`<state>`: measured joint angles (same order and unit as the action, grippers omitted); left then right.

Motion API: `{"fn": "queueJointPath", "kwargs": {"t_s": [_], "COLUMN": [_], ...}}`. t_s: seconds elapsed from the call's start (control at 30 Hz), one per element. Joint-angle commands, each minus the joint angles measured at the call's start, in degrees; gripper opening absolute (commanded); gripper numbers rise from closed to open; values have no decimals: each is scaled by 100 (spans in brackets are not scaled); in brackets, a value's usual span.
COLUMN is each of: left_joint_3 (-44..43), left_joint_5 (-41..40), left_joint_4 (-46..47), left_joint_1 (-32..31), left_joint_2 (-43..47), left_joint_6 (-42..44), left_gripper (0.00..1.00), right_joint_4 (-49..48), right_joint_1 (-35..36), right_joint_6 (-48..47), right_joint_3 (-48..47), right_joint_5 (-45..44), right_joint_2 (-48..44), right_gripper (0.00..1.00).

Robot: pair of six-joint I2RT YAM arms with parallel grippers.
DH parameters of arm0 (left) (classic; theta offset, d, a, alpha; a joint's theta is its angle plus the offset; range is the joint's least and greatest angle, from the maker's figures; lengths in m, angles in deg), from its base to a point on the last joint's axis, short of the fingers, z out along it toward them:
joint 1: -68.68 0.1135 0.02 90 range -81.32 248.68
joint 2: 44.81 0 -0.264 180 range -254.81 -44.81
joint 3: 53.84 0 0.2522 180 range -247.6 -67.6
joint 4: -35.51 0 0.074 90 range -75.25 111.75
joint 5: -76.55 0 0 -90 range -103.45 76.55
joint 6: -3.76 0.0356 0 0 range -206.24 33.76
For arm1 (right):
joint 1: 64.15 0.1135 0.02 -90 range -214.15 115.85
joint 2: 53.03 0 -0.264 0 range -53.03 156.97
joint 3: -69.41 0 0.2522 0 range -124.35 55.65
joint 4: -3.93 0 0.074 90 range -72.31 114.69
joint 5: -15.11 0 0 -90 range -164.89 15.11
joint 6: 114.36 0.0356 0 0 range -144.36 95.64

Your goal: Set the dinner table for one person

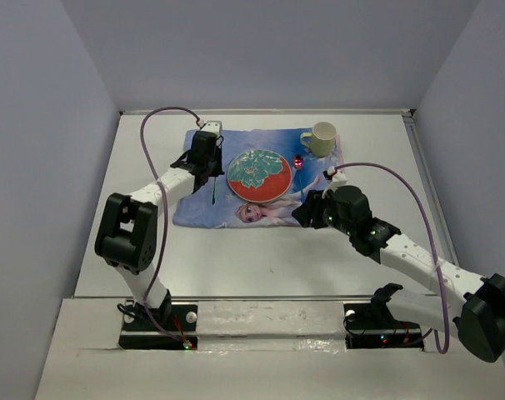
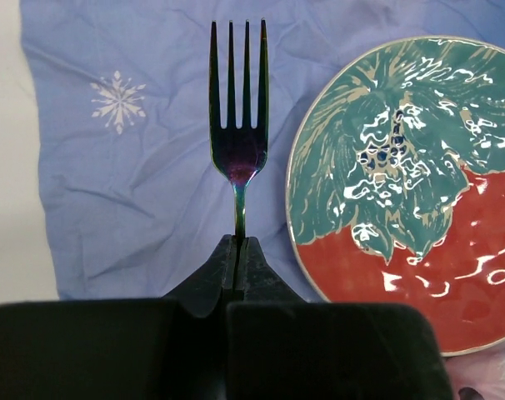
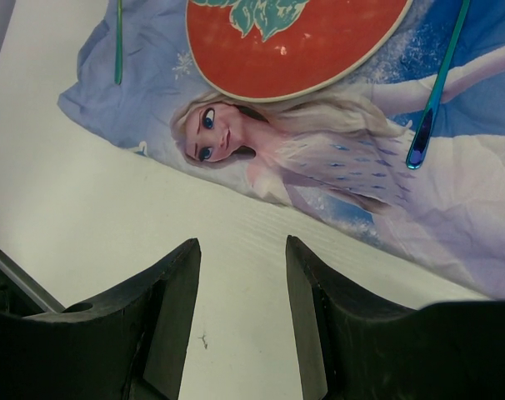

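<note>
Dinner table (image 1: 261,258) is the white surface under everything, carrying a blue printed mat (image 1: 201,212) on which the place setting is laid out around the plate (image 1: 258,175). Just left of the plate, the left gripper (image 2: 237,250) is clenched on the handle of a dark iridescent fork (image 2: 238,125), whose tines point away from the fingers. The fork runs roughly parallel to the plate's left edge, over the mat; whether it already rests on the cloth cannot be told. The step in hand looks like placing the fork. The next move probably calls for settling it flat, keeping it clear of the plate's rim, then letting go and lifting straight off. Right of the plate lies a teal-handled utensil (image 3: 434,96), its spoon bowl at the far end, and a pale mug (image 1: 319,138) stands at the mat's far corner on that side. Nearer than the plate and to its right, the right gripper (image 3: 240,250) hangs over bare white surface, jaws apart and grasping nothing. No brand or lettering is legible. The mat shows only a cartoon princess and a snowflake.
</note>
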<state>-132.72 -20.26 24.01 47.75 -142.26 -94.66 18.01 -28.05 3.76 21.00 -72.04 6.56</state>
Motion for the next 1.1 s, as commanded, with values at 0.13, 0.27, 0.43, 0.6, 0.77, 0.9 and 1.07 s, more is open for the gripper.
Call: {"fn": "queueJointPath", "kwargs": {"t_s": [0.13, 0.27, 0.43, 0.6, 0.77, 0.9, 1.07], "left_joint_3": [-606, -651, -730, -818, -835, -1063, -1038], "left_joint_5": [145, 31, -13, -312, -505, -567, -646], "left_joint_4": [161, 134, 20, -191, -217, -621, -631], "left_joint_1": [1, 1, 19, 19, 36, 27, 27], "left_joint_2": [-652, -837, -1013, -1188, -1294, -1399, -926], "left_joint_6": [324, 263, 184, 61, -63, -63, -124], "left_gripper": [0, 0, 0, 0, 0, 32, 91], "right_joint_4": [-366, -357, -366, -331, -208, 168, 416], "right_joint_1": [11, 11, 11, 11, 11, 11, 11], "right_joint_6": [-78, -78, -70, -52, -61, -114, -193], "right_joint_3": [64, 64, 73, 46, -15, -199, -384], "right_joint_5": [5, 5, 31, 31, 5, -144, -259], "right_joint_2": [-88, -79, -132, -150, -264, -369, -667], "right_gripper": [51, 51, 51, 51, 52, 59, 100]}}
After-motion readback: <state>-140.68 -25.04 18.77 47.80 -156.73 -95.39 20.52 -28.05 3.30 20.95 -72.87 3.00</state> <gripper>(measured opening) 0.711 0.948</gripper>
